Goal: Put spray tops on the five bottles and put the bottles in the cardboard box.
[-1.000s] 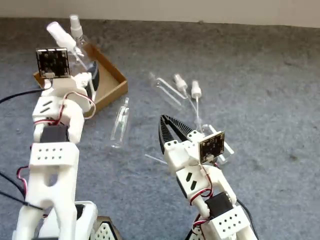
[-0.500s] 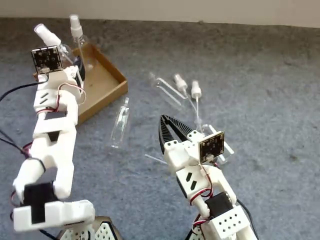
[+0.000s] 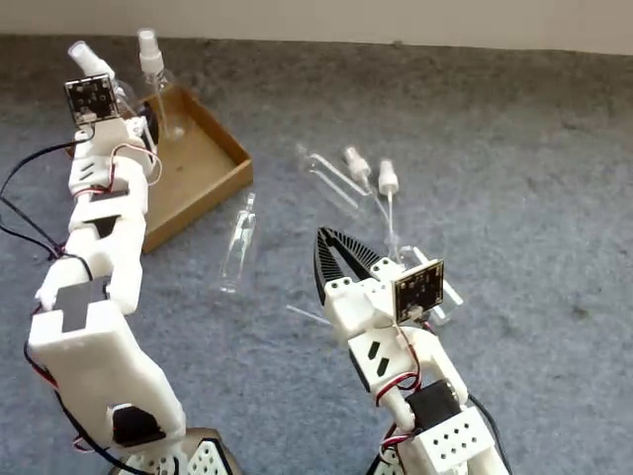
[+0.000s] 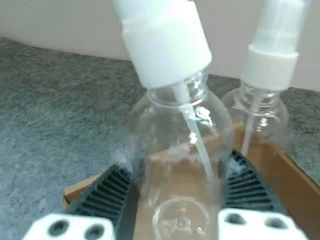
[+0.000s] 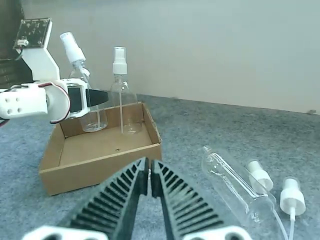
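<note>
Jaws of the left gripper [image 4: 175, 187] pinched a spray-topped bottle [image 4: 175, 125], tilted, at the far corner of the cardboard box [image 3: 229, 170], just beside a second capped bottle [image 4: 260, 107] standing upright inside. Right gripper [image 5: 149, 167] hung over the grey carpet [image 3: 514, 148], jaws pressed together, near an uncapped bottle [image 3: 237, 242] and two loose spray tops [image 3: 356, 158].

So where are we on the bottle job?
Done: one capped bottle stands in the cardboard box. In hand: the left end effector grips a second capped bottle, tilted, at the box's far corner. Left: at least two uncapped bottles lying on the carpet, two loose spray tops beside one; the right end effector is shut, empty.
</note>
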### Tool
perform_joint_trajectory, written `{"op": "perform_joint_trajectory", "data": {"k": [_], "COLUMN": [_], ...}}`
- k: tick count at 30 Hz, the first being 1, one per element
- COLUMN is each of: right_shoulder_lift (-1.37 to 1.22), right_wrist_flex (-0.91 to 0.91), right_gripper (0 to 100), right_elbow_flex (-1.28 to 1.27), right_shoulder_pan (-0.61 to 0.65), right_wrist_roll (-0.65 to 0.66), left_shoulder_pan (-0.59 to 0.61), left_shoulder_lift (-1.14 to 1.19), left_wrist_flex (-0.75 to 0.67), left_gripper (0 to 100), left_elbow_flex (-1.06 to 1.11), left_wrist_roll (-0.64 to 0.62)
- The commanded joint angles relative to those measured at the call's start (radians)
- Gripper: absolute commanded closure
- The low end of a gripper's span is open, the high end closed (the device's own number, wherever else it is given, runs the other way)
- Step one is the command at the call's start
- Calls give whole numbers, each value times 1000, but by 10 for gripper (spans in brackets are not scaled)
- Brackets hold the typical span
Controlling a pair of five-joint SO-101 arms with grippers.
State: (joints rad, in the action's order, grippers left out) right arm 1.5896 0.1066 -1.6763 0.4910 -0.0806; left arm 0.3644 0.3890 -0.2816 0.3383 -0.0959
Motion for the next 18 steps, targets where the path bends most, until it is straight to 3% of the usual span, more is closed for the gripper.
{"op": "perform_joint_trajectory", "data": {"k": [1,18], "right_shoulder_lift": [7,7], "right_wrist_flex": [5,5], "right_gripper": [986,986], "right_elbow_flex": [-119,-119], "right_shoulder_pan": [-8,-8], "right_wrist_roll": [-5,-5], "left_shoulder_pan": [35,50], "left_shoulder_lift": [25,68], "left_wrist_flex": [-103,-127], "left_gripper": [992,957], "left_elbow_flex": [-76,-74], "left_wrist_roll": [8,11]}}
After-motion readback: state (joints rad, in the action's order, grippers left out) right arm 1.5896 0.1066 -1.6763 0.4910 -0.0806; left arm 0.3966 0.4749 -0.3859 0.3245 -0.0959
